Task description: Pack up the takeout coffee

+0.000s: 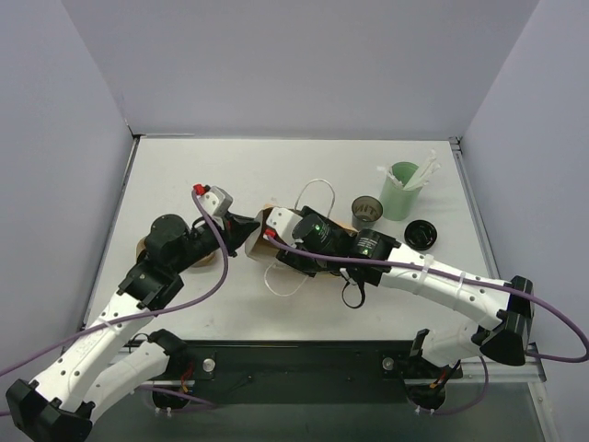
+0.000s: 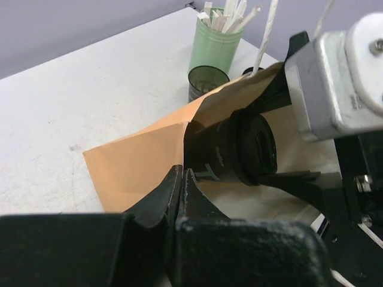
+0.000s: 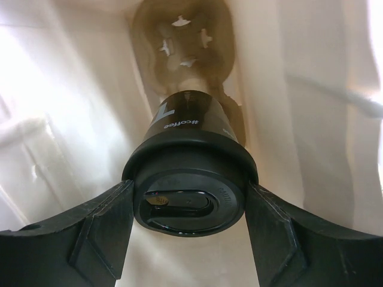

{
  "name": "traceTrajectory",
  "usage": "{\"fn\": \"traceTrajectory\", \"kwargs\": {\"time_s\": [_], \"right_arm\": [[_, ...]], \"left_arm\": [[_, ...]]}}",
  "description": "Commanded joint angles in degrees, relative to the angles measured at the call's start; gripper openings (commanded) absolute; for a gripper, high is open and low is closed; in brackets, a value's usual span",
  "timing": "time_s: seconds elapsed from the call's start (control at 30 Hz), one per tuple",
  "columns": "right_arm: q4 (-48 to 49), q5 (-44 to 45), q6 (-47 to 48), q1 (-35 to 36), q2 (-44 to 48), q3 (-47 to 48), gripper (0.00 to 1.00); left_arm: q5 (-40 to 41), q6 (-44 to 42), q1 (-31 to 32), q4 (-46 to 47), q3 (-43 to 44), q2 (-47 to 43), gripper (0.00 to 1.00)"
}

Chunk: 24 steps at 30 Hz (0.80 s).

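1. Top view. White table (image 1: 184, 175) between pale violet walls. The paper bag (image 1: 261, 224) stands upright at mid-table, largely covered by both wrists. The left gripper (image 1: 248, 230) sits at the bag's mouth, and the right gripper (image 1: 279, 244) reaches into that mouth from the right. Right of the bag stand a green cup (image 1: 402, 189) of white sticks and an empty dark cup (image 1: 366, 212), with a loose black lid (image 1: 421, 233) near them.
2. Left wrist view. The left gripper (image 2: 182, 178) has its jaws pressed together, pinching the edge of the bag's (image 2: 143, 161) mouth. The takeout coffee (image 2: 224, 152) is held tilted just inside the mouth, its lid turned outward. The green cup (image 2: 215, 45) stands beyond the bag.
3. Right wrist view. Inside the bag (image 3: 78, 107), the right gripper (image 3: 188, 221) clamps the takeout coffee (image 3: 185, 125) at its lid rim, one finger on each side. The cup's base points at a brown moulded shape (image 3: 182, 54) at the bag's far end.
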State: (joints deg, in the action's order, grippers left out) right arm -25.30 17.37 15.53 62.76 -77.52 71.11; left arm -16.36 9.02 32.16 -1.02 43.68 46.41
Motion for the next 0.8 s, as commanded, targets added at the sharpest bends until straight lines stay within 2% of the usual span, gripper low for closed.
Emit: {"fn": "traceTrajectory", "kwargs": {"time_s": [0.0, 0.3, 0.5, 0.7, 0.77], "right_arm": [[-1.16, 3.46, 1.96, 0.61, -1.06, -0.53, 0.39], [0.43, 5.66, 6.96, 0.61, -3.52, -1.24, 0.39], [-0.01, 6.72, 10.48, 0.52, -4.31, -0.54, 0.39], [-0.01, 5.05, 12.59, 0.34, -5.19, -0.27, 0.39], [0.16, 2.08, 13.82, 0.17, -4.75, -0.45, 0.39]], "left_arm": [[-3.07, 1.36, 0.09, 1.11, -2.28, -2.9, 0.0], [-2.71, 0.48, 0.09, -2.76, -4.04, -5.81, 0.0], [-0.96, 2.93, 0.09, -2.76, -2.99, -5.81, 0.0], [-0.69, 5.57, -0.08, -1.88, -1.5, -4.23, 0.0], [-1.92, 5.84, -0.08, -1.88, -1.06, -3.44, 0.0]]}}
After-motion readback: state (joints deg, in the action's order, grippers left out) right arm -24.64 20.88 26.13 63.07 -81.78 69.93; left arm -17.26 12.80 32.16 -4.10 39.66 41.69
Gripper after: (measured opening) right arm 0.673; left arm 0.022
